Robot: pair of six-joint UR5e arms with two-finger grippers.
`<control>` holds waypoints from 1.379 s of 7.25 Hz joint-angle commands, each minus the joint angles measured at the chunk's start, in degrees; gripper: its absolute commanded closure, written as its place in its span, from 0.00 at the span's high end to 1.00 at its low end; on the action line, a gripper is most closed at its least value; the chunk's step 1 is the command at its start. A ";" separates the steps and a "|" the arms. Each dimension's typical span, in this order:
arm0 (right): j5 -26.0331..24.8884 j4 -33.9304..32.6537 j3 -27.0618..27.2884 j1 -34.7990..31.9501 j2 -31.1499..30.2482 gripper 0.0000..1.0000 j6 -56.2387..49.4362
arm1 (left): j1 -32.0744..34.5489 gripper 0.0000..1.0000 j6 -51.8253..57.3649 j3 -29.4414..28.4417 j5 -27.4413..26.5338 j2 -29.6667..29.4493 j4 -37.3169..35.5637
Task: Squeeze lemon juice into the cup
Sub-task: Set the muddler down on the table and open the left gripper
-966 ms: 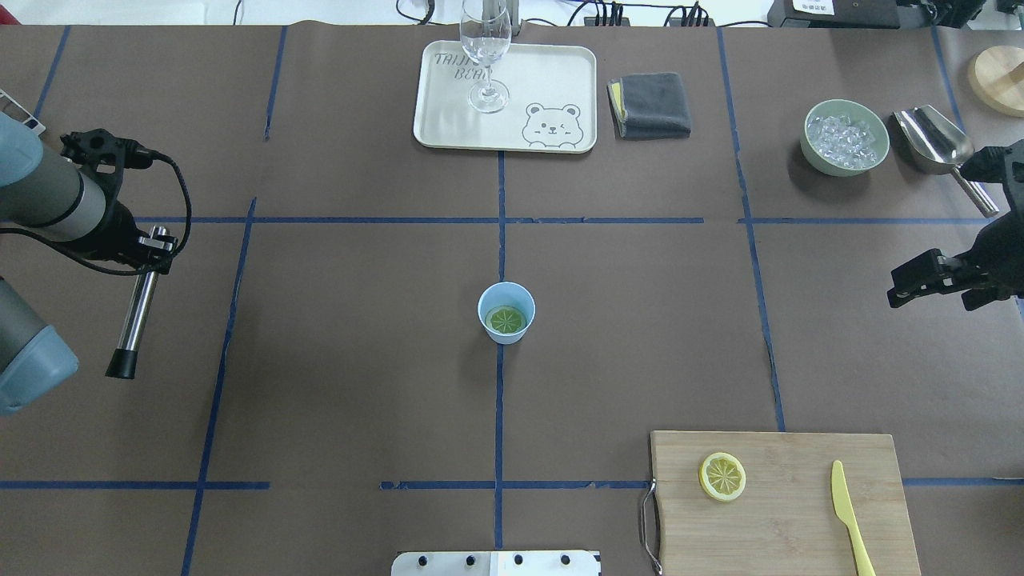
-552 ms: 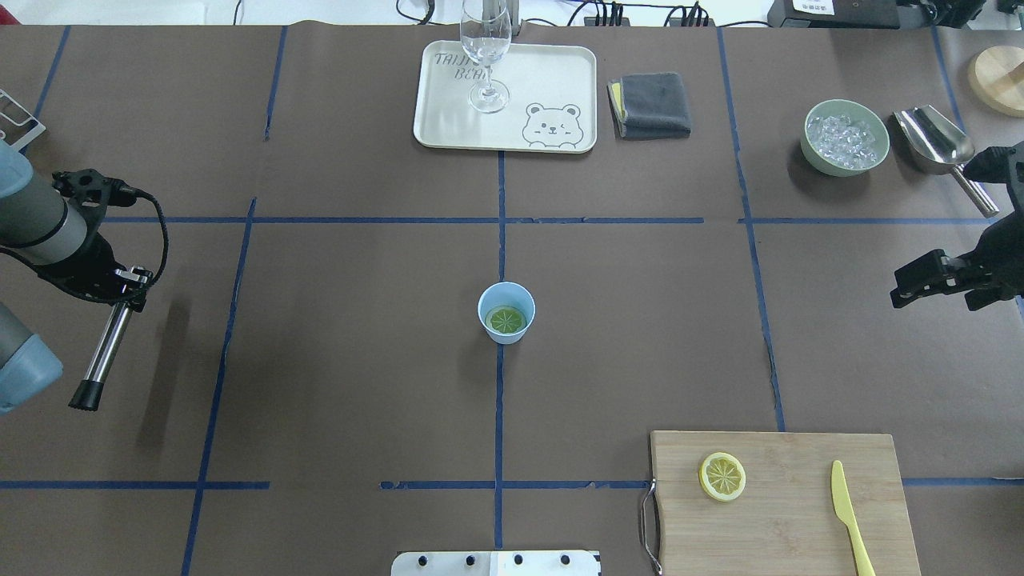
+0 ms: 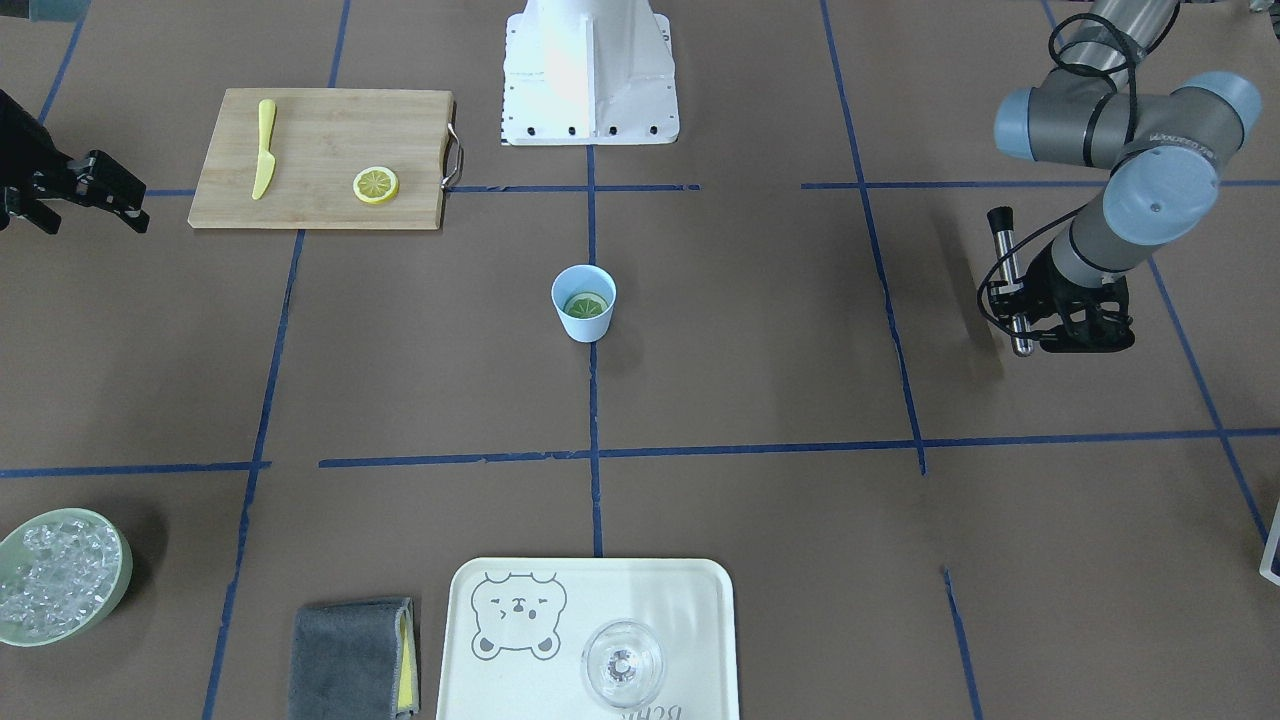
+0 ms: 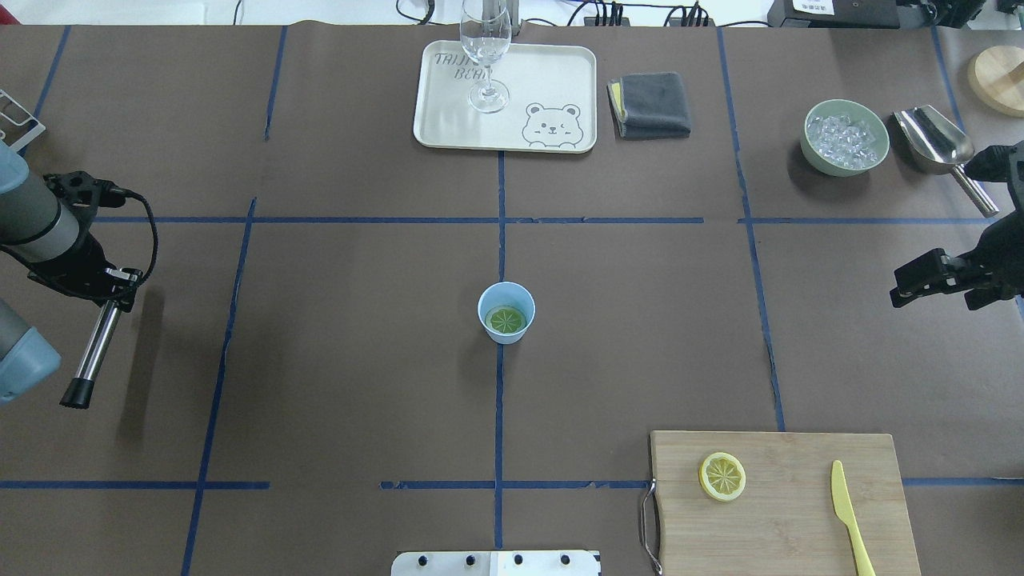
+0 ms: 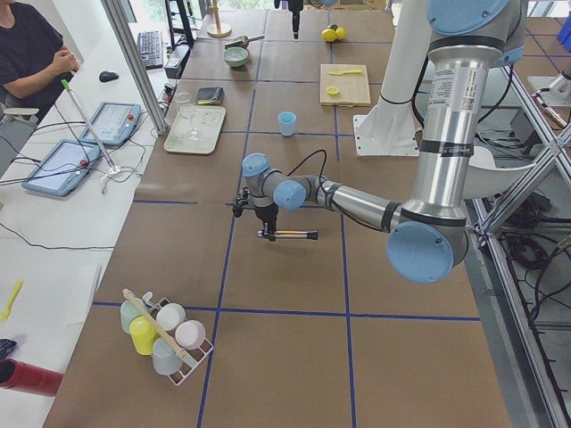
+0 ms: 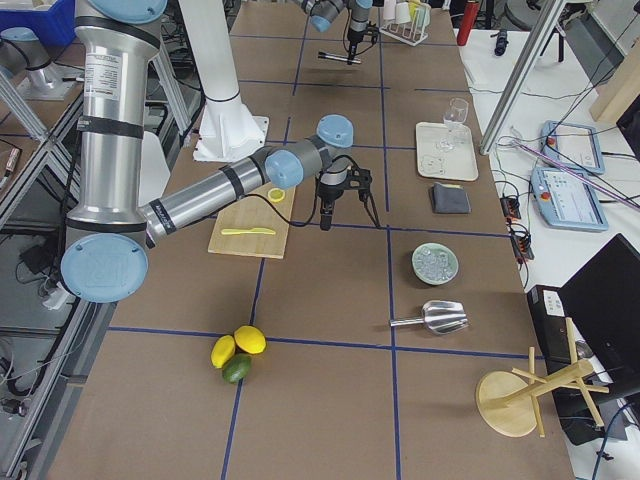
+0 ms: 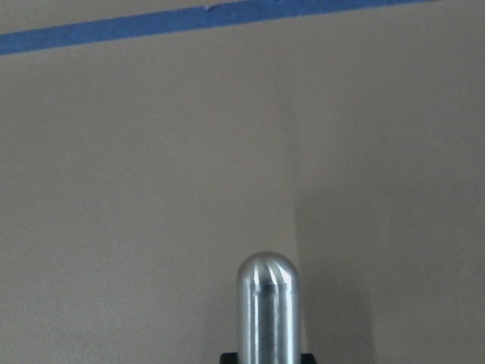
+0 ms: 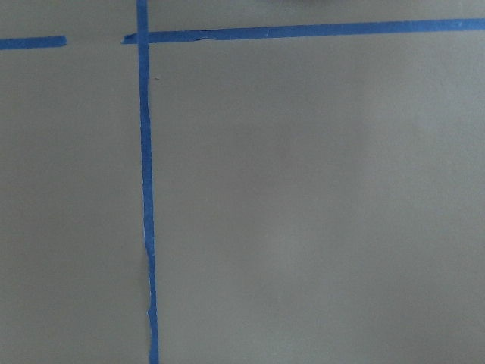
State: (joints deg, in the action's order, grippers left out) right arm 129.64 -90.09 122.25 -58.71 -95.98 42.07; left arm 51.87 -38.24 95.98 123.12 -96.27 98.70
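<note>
My left arm has drawn back toward its own table edge, taking the steel muddler (image 4: 90, 358) away from centre. I judge the pressing is over. The left gripper (image 4: 118, 286) is clamped on the rod's round-tipped end and holds it off the table. The lemon slice (image 4: 506, 320) lies flat inside the cup (image 3: 585, 322) at mid-table, with bare paper all round. The right gripper (image 4: 920, 284) stands wide open. A second slice (image 4: 722, 477) sits on the cutting board (image 4: 800, 520).

a shiny round-tipped steel rod (image 7: 267, 307) rises from the bottom centre; a blue tape strip (image 7: 204, 18) crosses the brown table (image 7: 136, 189) along the top.
</note>
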 commanded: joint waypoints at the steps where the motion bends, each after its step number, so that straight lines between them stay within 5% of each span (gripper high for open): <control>1: 0.00 0.00 -0.08 0.00 0.00 1.00 0.03 | 0.69 0.00 0.01 -2.01 0.01 -2.77 0.00; 10: 0.18 0.00 0.27 0.00 0.00 1.00 0.38 | 1.22 0.00 0.10 -6.77 -0.34 -5.07 2.11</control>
State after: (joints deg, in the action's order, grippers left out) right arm 129.78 -90.09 122.58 -58.68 -95.96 42.45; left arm 53.08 -38.18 89.46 122.78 -101.27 100.67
